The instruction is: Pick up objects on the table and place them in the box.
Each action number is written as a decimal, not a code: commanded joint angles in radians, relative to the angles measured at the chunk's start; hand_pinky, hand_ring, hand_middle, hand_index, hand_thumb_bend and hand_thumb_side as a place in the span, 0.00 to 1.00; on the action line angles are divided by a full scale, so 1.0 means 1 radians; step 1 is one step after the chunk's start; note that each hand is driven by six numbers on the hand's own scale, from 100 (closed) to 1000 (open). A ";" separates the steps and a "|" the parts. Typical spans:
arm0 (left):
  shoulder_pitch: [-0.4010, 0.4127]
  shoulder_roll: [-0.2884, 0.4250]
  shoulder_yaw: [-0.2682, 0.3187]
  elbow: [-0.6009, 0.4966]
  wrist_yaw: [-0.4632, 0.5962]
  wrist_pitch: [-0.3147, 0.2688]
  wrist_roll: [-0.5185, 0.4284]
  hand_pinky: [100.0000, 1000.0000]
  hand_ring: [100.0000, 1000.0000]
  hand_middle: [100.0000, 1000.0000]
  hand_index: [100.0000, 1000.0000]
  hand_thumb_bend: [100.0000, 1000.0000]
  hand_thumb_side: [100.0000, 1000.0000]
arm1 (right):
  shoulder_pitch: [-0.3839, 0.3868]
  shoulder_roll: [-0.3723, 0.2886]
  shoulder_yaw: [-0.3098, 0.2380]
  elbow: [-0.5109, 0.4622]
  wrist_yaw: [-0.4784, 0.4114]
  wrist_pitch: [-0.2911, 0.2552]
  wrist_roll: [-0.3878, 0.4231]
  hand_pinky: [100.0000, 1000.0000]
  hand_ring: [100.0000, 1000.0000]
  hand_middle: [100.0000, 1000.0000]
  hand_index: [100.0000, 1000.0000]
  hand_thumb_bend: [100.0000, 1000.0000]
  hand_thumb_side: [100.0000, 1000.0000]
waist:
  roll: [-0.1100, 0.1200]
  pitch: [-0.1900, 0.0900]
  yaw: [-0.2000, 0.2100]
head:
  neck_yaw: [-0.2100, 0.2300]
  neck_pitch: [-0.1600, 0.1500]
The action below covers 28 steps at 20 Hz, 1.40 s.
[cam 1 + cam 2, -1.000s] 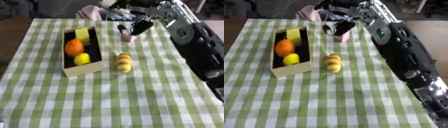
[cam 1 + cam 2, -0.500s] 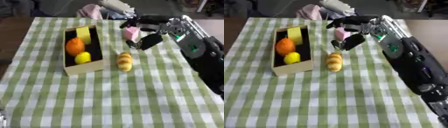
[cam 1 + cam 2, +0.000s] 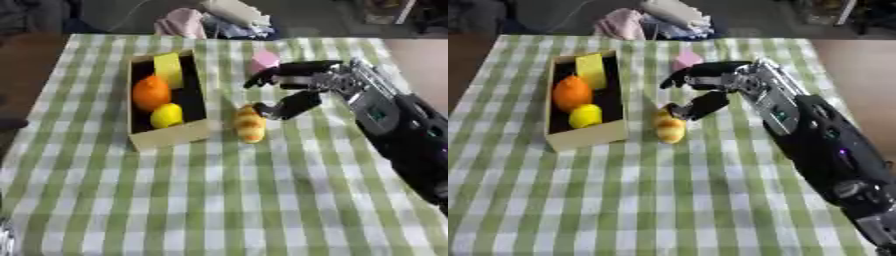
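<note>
A cardboard box (image 3: 174, 135) stands left of centre on the checked cloth and holds an orange (image 3: 150, 92), a lemon (image 3: 166, 115) and a yellow block (image 3: 168, 70). A yellow-orange bread-like item (image 3: 249, 124) lies on the cloth just right of the box. Behind it sits a small pink object (image 3: 263, 59). My right hand (image 3: 293, 85) comes in from the right, open, its fingers spread above and right of the bread-like item, with the thumb tip close to it. My left hand shows only at the far left edge of the left eye view.
The table is covered by a green and white checked cloth (image 3: 227, 200). Pink and white cloth-like things (image 3: 188, 20) lie beyond the far edge. My right forearm (image 3: 815, 145) crosses the right side of the table.
My right hand has moved from the pink object at the back down and forward to the bread-like item. The pink object stays on the cloth. The camera has shifted slightly.
</note>
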 commanded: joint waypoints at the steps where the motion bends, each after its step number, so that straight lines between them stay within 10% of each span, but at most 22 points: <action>1: -0.003 0.018 0.007 -0.017 -0.006 -0.002 -0.007 0.70 0.51 0.68 0.82 0.18 0.76 | -0.014 -0.002 -0.006 0.014 0.004 -0.006 -0.001 0.91 0.93 0.94 0.97 0.00 0.81 | 0.010 -0.023 0.001 | -0.001 0.002; 19: -0.003 0.017 0.007 -0.016 -0.011 -0.002 -0.018 0.70 0.51 0.68 0.82 0.20 0.76 | -0.022 0.029 0.039 0.161 0.060 -0.055 0.064 0.91 0.94 0.94 0.93 0.00 0.99 | 0.009 -0.022 0.005 | -0.001 0.007; 28: -0.002 0.016 0.006 -0.015 -0.013 -0.001 -0.020 0.70 0.51 0.68 0.82 0.20 0.77 | -0.020 0.035 0.035 0.173 0.151 -0.094 0.019 0.91 0.92 0.92 0.85 0.00 0.21 | 0.009 -0.021 0.004 | -0.001 0.010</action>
